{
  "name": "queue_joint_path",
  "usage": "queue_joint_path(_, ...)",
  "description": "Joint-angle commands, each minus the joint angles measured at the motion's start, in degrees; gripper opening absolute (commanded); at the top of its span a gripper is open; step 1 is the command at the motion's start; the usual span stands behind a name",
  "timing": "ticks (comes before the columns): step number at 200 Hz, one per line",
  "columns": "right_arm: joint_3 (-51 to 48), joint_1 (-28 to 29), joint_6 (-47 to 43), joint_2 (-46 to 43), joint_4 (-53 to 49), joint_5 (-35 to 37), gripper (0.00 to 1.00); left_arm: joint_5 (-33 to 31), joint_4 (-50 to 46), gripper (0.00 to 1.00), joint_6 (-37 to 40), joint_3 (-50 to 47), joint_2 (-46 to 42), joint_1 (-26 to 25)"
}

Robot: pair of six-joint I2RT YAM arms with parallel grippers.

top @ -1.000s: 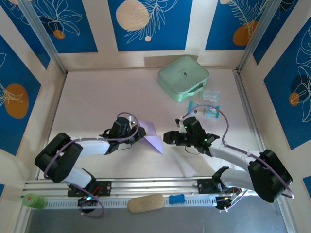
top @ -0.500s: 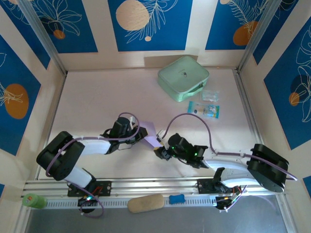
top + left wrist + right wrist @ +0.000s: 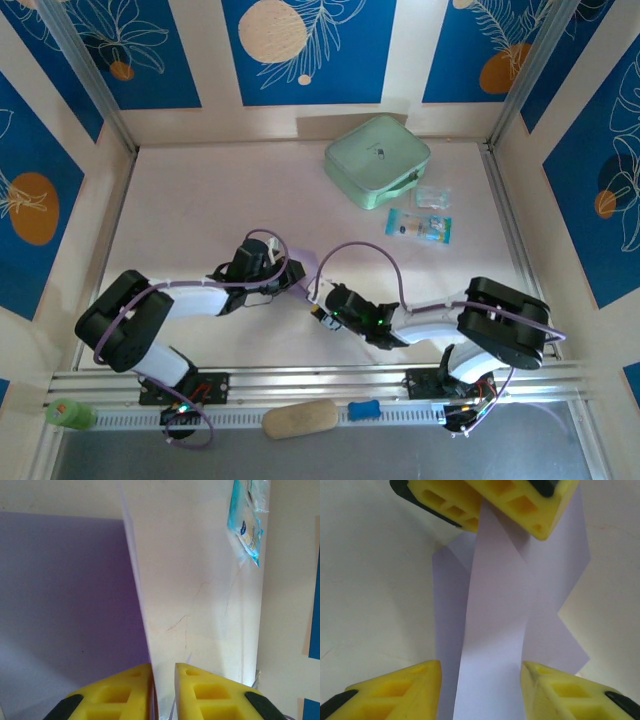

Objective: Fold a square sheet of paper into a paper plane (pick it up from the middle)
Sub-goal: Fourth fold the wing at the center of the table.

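Stage: early folding, no plane shape formed yet.

- Square sheet of paper (image 3: 496, 615): one. Lavender, partly creased and lifted off the desk (image 3: 200, 200) toward its near middle, between the two grippers. One strip rose from the sheet toward the wrist camera.
- Left gripper (image 3: 164, 680): one. Its jaws were pinched narrow on the sheet's edge, holding it up.
- Right gripper (image 3: 480, 680): one. Its jaws were spread wide, one on each side of the raised strip, and appeared not to touch it.
- Mint-green case (image 3: 377, 160): one, at the far side of the desk, well apart from the sheet.
- Blue packet (image 3: 420, 228): one. It lay just beside the case.
- Clear packet (image 3: 433, 196): one.

Next move, as judged: the right gripper would close on the strip squarely and gently so the thin paper creases without crumpling or slipping from the left gripper.
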Motion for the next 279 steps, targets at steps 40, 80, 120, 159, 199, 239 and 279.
queue_joint_path(40, 1.4, 1.5, -1.3, 2.3, 3.3, 4.6, 0.34, 0.7, -1.8, 0.16, 1.4, 1.7, -0.5, -0.2)
queue_joint_path(80, 1.3, 1.4, 1.4, 1.4, 1.2, 3.8, 0.27, 0.5, -2.3, 0.17, 1.5, 1.8, -0.4, -0.2)
queue_joint_path(120, 1.3, 0.9, 3.5, 1.2, 0.1, 2.7, 0.20, 0.1, -3.3, 0.19, 1.8, 2.0, -0.7, -0.2)
queue_joint_path(159, 1.0, 0.4, 4.6, 0.7, 0.0, 2.1, 0.16, -0.8, -5.2, 0.19, 2.0, 2.1, -1.0, -0.2)
queue_joint_path(199, 0.4, -0.2, 5.5, 0.2, 0.5, 1.5, 0.14, -1.6, -7.8, 0.21, 2.5, 2.7, -0.9, -0.2)
queue_joint_path(239, 0.1, -0.8, 6.2, 0.0, 0.2, 0.8, 0.15, -0.6, -10.4, 0.09, 1.9, 4.4, -1.0, -0.2)
queue_joint_path(279, 1.4, -1.1, 6.1, 0.6, -0.2, 2.2, 0.21, -0.4, -18.3, 0.00, 1.9, 7.5, -1.8, -0.1)
